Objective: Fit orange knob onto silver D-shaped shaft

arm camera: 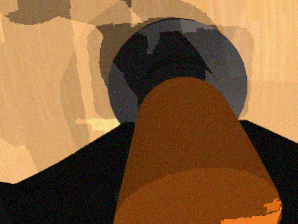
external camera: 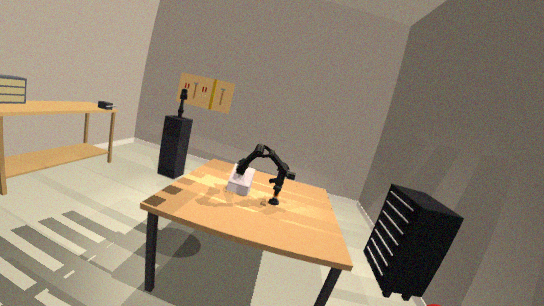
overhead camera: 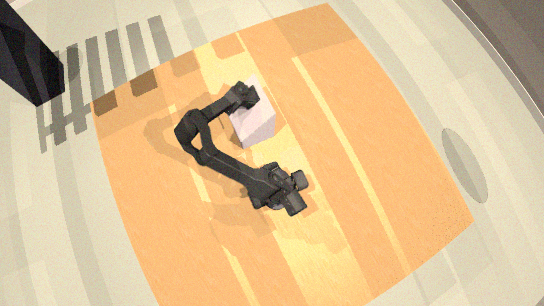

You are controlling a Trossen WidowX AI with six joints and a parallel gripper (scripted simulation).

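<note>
My gripper (external camera: 276, 193) (arm camera: 185, 131) is shut on the orange knob (arm camera: 175, 145), with one dark finger on each side of it in the wrist view. The knob points down over the dark grey round pedestal (external camera: 273, 201) (arm camera: 231, 75), and its far end overlaps the pedestal's lower middle in that view. In the exterior view the gripper is just above the pedestal. The silver shaft and the knob's hole are hidden. I cannot tell whether the flat sides line up or whether the knob touches the shaft. In the top view the arm covers the knob.
The arm's base stands at a pale block (overhead camera: 257, 120) (external camera: 241, 187) on the wooden table (overhead camera: 400, 145) (external camera: 295, 240). Striped shadows cross the table. Beyond the table stand a black plinth (external camera: 175, 145), a black drawer cabinet (external camera: 425, 240) and a workbench (external camera: 60, 107).
</note>
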